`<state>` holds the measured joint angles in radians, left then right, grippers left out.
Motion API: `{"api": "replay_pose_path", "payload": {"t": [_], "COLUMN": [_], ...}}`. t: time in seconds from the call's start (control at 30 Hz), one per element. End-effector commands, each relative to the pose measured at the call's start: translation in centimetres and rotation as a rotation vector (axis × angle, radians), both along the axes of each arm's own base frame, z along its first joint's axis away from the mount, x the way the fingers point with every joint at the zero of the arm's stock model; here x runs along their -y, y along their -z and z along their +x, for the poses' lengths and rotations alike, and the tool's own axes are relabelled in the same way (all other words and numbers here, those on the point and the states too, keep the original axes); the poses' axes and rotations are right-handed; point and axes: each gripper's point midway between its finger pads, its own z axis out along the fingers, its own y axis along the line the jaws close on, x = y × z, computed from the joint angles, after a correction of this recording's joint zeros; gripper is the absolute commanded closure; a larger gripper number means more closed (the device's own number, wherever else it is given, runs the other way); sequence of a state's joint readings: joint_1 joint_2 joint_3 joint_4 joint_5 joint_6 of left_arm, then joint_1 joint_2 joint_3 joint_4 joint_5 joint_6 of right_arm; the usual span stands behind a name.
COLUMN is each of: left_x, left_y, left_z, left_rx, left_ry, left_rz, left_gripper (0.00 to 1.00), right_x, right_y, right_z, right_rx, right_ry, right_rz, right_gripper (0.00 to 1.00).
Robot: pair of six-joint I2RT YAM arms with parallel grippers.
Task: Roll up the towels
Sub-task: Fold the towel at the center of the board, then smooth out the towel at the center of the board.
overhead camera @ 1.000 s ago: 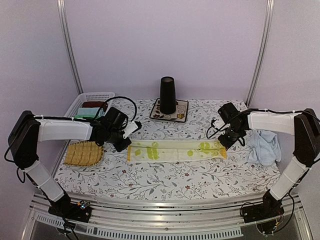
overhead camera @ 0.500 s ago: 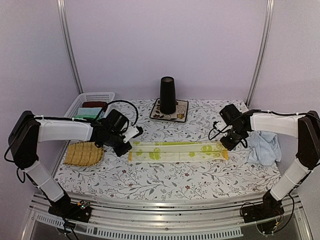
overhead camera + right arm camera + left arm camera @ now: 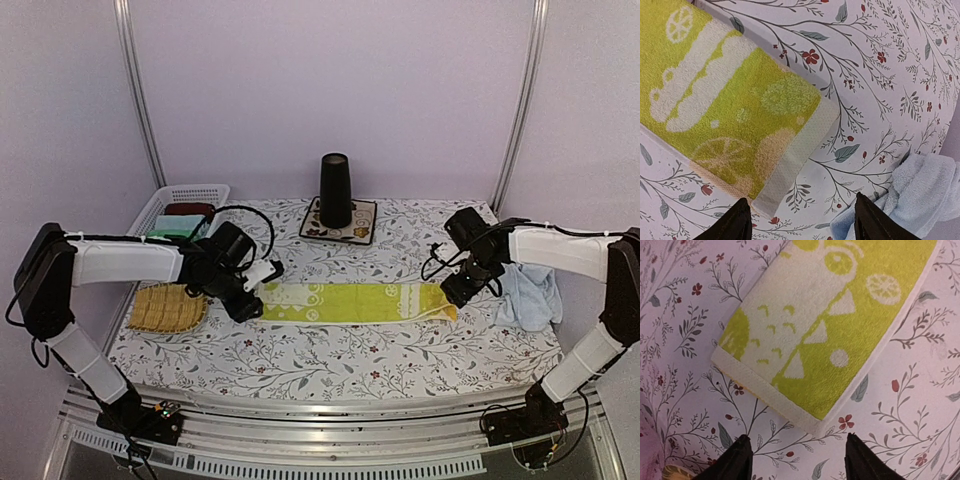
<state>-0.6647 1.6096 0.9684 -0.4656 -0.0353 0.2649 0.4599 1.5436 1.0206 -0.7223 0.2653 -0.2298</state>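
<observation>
Towels lie apart on the flowered tablecloth (image 3: 330, 355). The yellow-green one (image 3: 355, 301) is stretched flat as a long narrow strip across the middle, running left to right, not yet rolled. The blue one (image 3: 530, 290) sits crumpled by the right edge, partly behind the right arm. The left gripper (image 3: 797, 460) hangs just off the strip's left end, fingers (image 3: 742, 462) spread wide with only cloth-covered table between them. The right gripper (image 3: 802, 220) is at the strip's right end, likewise spread and holding nothing, its end corner just ahead of the tips and the blue towel beside one finger. A straw tray (image 3: 168, 308) lies left of the left gripper. A black cup (image 3: 335, 190) stands on a mat (image 3: 358, 232) farther back.
</observation>
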Motion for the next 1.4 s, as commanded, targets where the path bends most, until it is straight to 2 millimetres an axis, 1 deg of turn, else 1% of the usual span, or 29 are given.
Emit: {"api": "replay_pose_path", "payload": {"t": [0.0,0.07,0.1,0.13,0.17,0.23,0.27,0.3,0.33,0.4,0.47,0.5,0.6,0.7,0.73,0.77,0.8,0.83,0.87,0.93,1.03,1.07,1.1,1.13,1.3,1.37], "left_x": [1.7,1.8,1.5,1.1,0.7,-0.2,-0.5,-0.7,-0.5,0.0,0.5,0.9,2.1,3.5,3.9,4.3,4.6,5.0,5.3,5.8,6.1,6.1,6.1,6.1,6.4,6.1], "left_y": [-2.7,-3.2,-3.4,-3.6,-3.9,-4.1,-4.2,-4.3,-4.4,-4.3,-3.8,-3.5,-3.1,-3.5,-3.7,-3.8,-3.9,-3.9,-3.8,-3.4,-2.6,-2.2,-1.5,-0.6,0.6,1.4], "left_z": [-1.4,-1.2,-0.7,0.1,1.2,3.5,4.6,5.7,6.5,8.2,9.6,10.2,11.4,12.0,12.0,11.9,11.9,11.8,11.7,11.6,11.7,11.7,11.7,11.6,10.5,10.2], "left_rx": [-0.024,-0.012,0.002,0.016,0.034,0.05,0.058,0.067,0.074,0.102,0.097,0.088,0.055,0.04,0.031,0.02,0.012,0.005,-0.001,-0.02,-0.047,-0.063,-0.086,-0.118,-0.206,-0.218], "left_ry": [0.063,0.071,0.057,0.031,-0.006,-0.087,-0.126,-0.16,-0.17,-0.19,-0.209,-0.22,-0.227,-0.217,-0.211,-0.205,-0.201,-0.196,-0.191,-0.18,-0.192,-0.197,-0.206,-0.214,-0.231,-0.248], "left_rz": [-0.119,-0.135,-0.133,-0.128,-0.128,-0.125,-0.122,-0.118,-0.119,-0.119,-0.127,-0.135,-0.168,-0.22,-0.239,-0.259,-0.28,-0.3,-0.319,-0.349,-0.364,-0.368,-0.366,-0.36,-0.377,-0.367], "left_gripper": [0.26,0.12,0.06,0.04,0.03,0.03,0.03,0.03,0.03,0.04,0.08,0.12,0.2,0.29,0.33,0.38,0.42,0.46,0.54,0.66,0.9,0.97,1.0,1.0,1.0,1.0], "right_x": [-0.9,-1.3,-1.8,-2.1,-2.4,-1.8,-1.0,-0.3,0.2,0.3,-0.2,-0.8,-2.7,-4.5,-5.0,-5.5,-5.6,-5.6,-5.5,-5.4,-4.9,-4.6,-4.5,-4.3,-4.0,-3.7], "right_y": [-1.7,-2.1,-2.5,-2.9,-3.4,-4.2,-4.4,-4.4,-4.3,-3.8,-3.2,-3.0,-2.7,-2.4,-2.3,-2.1,-1.7,-1.4,-1.0,-0.2,1.2,1.7,2.1,2.3,2.3,2.9], "right_z": [-0.1,0.1,0.2,0.4,0.7,1.7,2.2,2.7,3.1,3.6,4.0,4.3,5.2,5.8,6.0,5.9,6.0,6.2,6.2,6.5,6.8,6.7,6.7,6.6,6.2,6.0], "right_rx": [0.031,0.029,0.027,0.029,0.034,0.054,0.053,0.045,0.035,0.01,-0.007,-0.014,-0.048,-0.093,-0.105,-0.124,-0.132,-0.135,-0.141,-0.152,-0.177,-0.192,-0.204,-0.211,-0.22,-0.225], "right_ry": [-0.016,-0.016,-0.016,-0.014,-0.008,0.041,0.099,0.152,0.193,0.265,0.317,0.323,0.332,0.321,0.313,0.307,0.314,0.32,0.331,0.347,0.391,0.409,0.423,0.436,0.449,0.458], "right_rz": [0.056,0.079,0.106,0.13,0.152,0.179,0.195,0.22,0.245,0.322,0.401,0.444,0.568,0.653,0.681,0.704,0.706,0.706,0.7,0.701,0.695,0.693,0.692,0.688,0.676,0.661], "right_gripper": [0.26,0.24,0.23,0.21,0.17,0.15,0.15,0.17,0.19,0.23,0.28,0.3,0.4,0.52,0.55,0.58,0.6,0.63,0.66,0.71,0.8,0.85,0.87,0.88,0.88,0.88]}}
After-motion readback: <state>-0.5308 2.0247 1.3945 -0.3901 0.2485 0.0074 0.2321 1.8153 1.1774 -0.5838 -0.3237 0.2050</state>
